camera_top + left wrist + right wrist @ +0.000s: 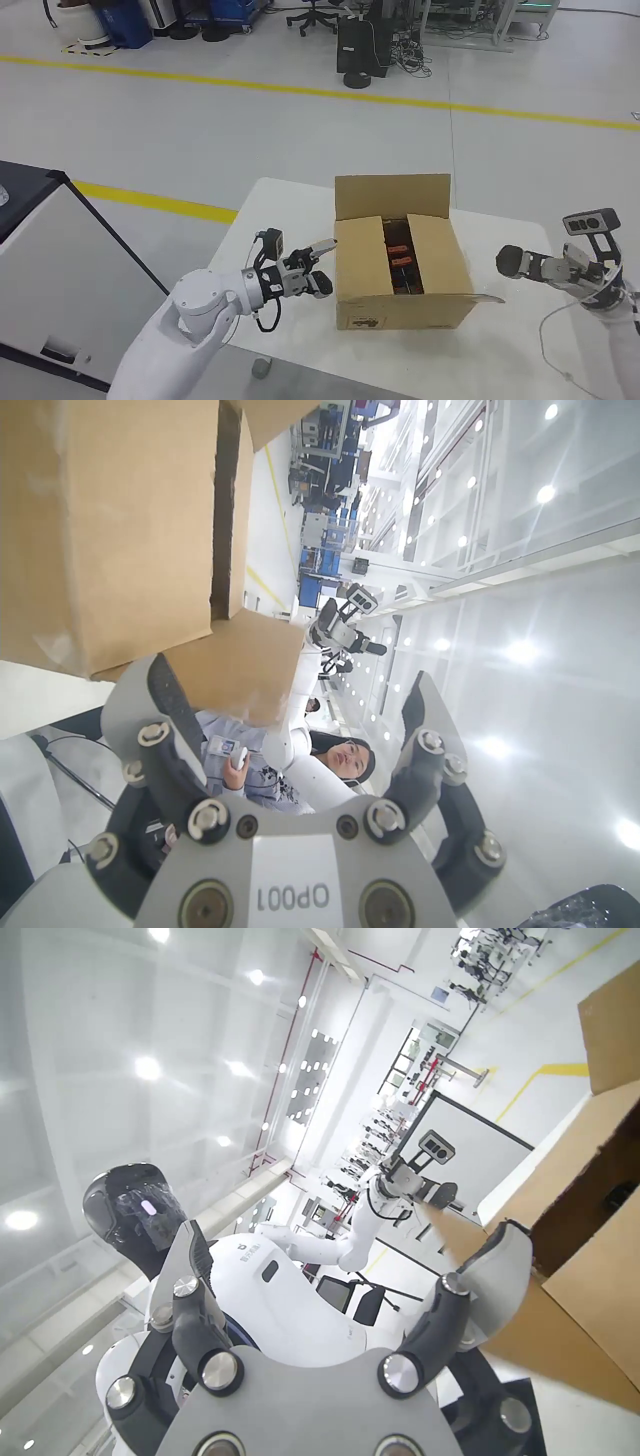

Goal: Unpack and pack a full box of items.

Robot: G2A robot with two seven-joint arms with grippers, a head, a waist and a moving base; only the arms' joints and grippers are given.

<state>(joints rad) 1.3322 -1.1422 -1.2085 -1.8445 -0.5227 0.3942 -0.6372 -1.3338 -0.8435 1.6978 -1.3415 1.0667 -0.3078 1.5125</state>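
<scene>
Up front: left gripper, fingers spread wide, nothing in them, parked just beside the left wall of the box. Over on the other side, right gripper, also spread and empty, near the box but not touching. Box sitting mid-table, back flap standing up, two side flaps folded partway in, red items peeking through the gap.

The left tool, fingers spread wide, sits just beside a corner of the cardboard box; past the box, the right tool hovers well apart.
</scene>
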